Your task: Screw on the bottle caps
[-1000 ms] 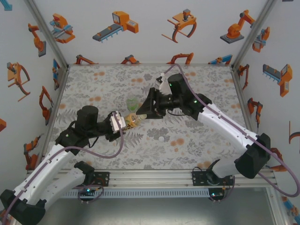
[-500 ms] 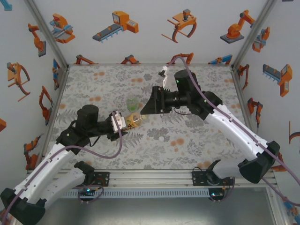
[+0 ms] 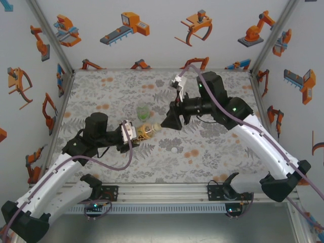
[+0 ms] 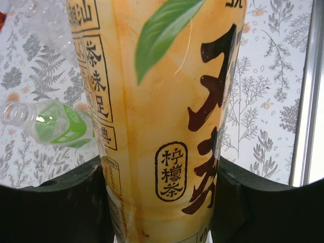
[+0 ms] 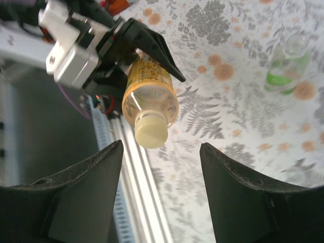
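My left gripper (image 3: 130,132) is shut on the yellow-orange labelled bottle (image 3: 146,130), holding it off the table with its neck pointing right. Both black fingers (image 4: 55,202) press on the label of the bottle (image 4: 162,101). A pale yellow cap (image 5: 151,129) sits on the neck of the bottle (image 5: 149,91). My right gripper (image 3: 169,121) stands open just right of the cap, which lies a little beyond its spread fingertips (image 5: 161,146). The green-tinted bottle (image 3: 143,110) stands behind, its neck bare (image 4: 55,126) (image 5: 286,68). A white cap (image 3: 174,150) lies on the table.
The floral tablecloth (image 3: 212,152) covers the table inside white walls with robot stickers. An aluminium rail (image 3: 162,190) runs along the near edge. A colourless plastic shape (image 4: 45,20) shows beyond the held bottle.
My right gripper has drawn back to the right, away from the bottle's neck, leaving the pale yellow cap on it. The left gripper has kept its hold, nearly still.
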Motion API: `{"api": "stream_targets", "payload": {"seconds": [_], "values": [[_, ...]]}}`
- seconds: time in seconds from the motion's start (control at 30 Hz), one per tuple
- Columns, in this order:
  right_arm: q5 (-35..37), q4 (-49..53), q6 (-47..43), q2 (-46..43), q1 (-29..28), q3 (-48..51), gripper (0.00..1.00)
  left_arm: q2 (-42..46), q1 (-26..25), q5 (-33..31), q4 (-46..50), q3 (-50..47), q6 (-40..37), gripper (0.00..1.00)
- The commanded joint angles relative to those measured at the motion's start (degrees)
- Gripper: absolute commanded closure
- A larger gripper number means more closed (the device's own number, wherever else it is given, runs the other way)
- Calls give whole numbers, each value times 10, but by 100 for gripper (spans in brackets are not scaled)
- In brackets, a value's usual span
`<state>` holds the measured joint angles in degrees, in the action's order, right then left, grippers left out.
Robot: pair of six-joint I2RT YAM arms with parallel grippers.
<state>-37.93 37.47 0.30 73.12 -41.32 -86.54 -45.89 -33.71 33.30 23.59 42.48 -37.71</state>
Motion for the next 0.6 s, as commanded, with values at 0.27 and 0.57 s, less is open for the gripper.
{"api": "stream_targets", "payload": {"seconds": [0.27,0.57], "values": [[-159,18,-453,-18,-7,34,41,-14,-2,74,18,16,-16,100],[-172,-1,-486,0,-28,54,42,-16,-3,75,23,18,-16,100]]}}
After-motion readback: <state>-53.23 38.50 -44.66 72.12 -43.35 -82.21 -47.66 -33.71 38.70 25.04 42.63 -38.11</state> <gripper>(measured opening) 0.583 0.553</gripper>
